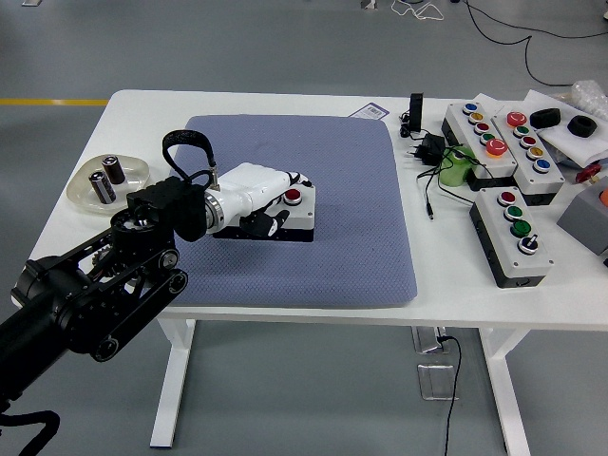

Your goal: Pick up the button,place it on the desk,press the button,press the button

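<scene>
A small white button box point(296, 211) with a black base lies on the blue-grey mat point(332, 171), left of the mat's middle. Its red button point(293, 197) shows at the right end; the green one beside it is hidden under my hand. My left hand point(274, 195), white with black joints, lies over the box's left half, fingers curled down onto its top. It presses on the box rather than holding it. The right arm is out of view.
A shallow dish point(110, 180) with two small cylinders sits at the table's left edge. Three larger button boxes point(513, 236), a black plug with cable point(427, 152) and a green object point(458, 167) lie on the white table point(456, 275) to the right.
</scene>
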Controlling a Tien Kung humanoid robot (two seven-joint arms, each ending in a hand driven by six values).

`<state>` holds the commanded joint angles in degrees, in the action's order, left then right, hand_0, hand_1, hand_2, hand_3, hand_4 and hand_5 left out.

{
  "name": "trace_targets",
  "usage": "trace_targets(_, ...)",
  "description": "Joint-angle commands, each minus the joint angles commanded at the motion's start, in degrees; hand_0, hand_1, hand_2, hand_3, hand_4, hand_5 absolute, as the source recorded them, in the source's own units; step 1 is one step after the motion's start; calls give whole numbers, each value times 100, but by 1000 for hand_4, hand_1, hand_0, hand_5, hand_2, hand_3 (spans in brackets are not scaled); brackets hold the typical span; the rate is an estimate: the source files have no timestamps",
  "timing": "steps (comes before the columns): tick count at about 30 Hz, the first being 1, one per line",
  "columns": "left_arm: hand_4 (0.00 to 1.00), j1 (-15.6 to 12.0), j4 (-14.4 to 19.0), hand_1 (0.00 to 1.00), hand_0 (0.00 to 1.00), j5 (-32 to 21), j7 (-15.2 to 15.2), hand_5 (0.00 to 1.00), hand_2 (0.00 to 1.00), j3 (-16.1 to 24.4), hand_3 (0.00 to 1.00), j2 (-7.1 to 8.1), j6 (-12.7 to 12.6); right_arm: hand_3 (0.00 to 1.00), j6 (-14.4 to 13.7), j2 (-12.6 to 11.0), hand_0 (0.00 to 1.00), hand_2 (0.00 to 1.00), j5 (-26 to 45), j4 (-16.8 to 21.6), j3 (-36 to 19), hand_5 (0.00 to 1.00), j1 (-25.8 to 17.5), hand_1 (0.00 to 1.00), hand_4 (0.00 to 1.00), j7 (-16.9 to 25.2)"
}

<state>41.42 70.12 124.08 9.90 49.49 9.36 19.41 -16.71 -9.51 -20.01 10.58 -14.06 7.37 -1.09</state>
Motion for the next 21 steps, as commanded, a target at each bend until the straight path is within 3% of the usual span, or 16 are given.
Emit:
trace_targets(8,456,-37,-339,2,49,70,71,2,41,-57,897,-1,117,635,-1,2,636,553,20,1,30,244,-5,532,235,-2)
trace_targets(16,459,-73,-343,2,49,136,109,2,41,-164,896,30,378,635,-6,2,637,554,56,1,66,244,-18,532,235,-3)
trace_targets(21,466,-95,-296,2,48,123,110,2,41,-125,894,21,330,635,-8,3,637,554,74,2,77,244,-24,532,235,-4)
